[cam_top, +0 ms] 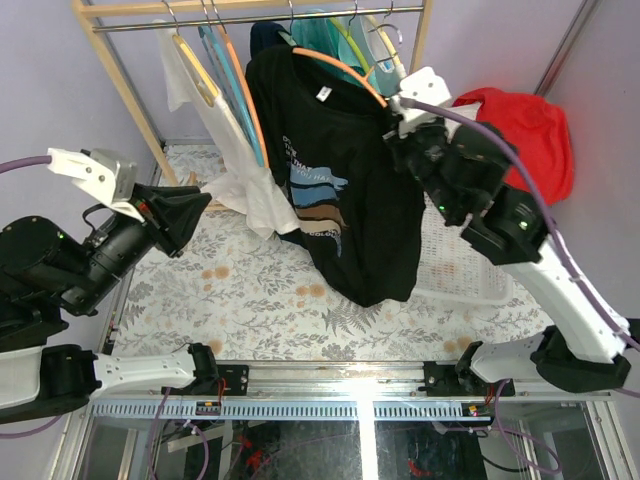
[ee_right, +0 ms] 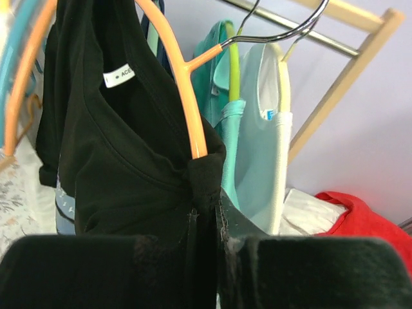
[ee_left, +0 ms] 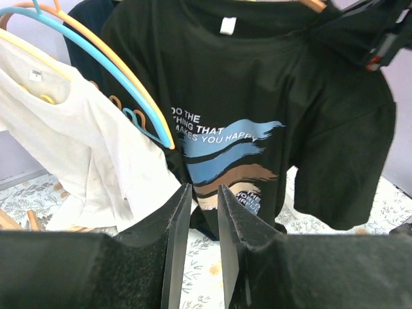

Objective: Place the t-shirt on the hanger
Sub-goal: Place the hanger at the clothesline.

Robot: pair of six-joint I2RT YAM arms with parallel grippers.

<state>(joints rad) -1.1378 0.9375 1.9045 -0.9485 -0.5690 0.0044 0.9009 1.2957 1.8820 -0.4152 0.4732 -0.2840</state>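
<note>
Nearest the arm bases, the fern-patterned cloth surface point(cam_top: 250, 300) lies bare under the hanging clothes. Above its left side the left end effector point(ee_left: 204, 193) hovers with its 2 black fingers parted by a narrow gap and nothing between them, aimed at the chest print.

Beyond it hangs the black short-sleeved t-shirt point(ee_left: 257, 84) with white lettering and a blue, white and brown graphic. It is clear of the surface, its collar and 1 shoulder draped over the thin orange plastic hanger point(ee_right: 193, 109). The right end effector point(ee_right: 206, 215) is pressed together on a bunch of black shoulder fabric right at the tip of the orange arm, so it pinches cloth and probably the arm's end inside it.

The shirt looks light and limp. It will sag, fold and slide on the smooth hanger rather than hold any shape, so the shoulder seam or collar band is the place to take hold, not the loose hem. The hanger is stiff but slender and would swing freely from its silver wire hook point(ee_right: 270, 35).

Farther back, that hook reaches toward the wooden garment rack point(cam_top: 250, 8); whether it sits on the rail I cannot tell. A white shirt point(ee_left: 84, 148), pale teal shirts point(ee_right: 257, 141) and a red cloth point(cam_top: 525, 130) lie beyond.
</note>
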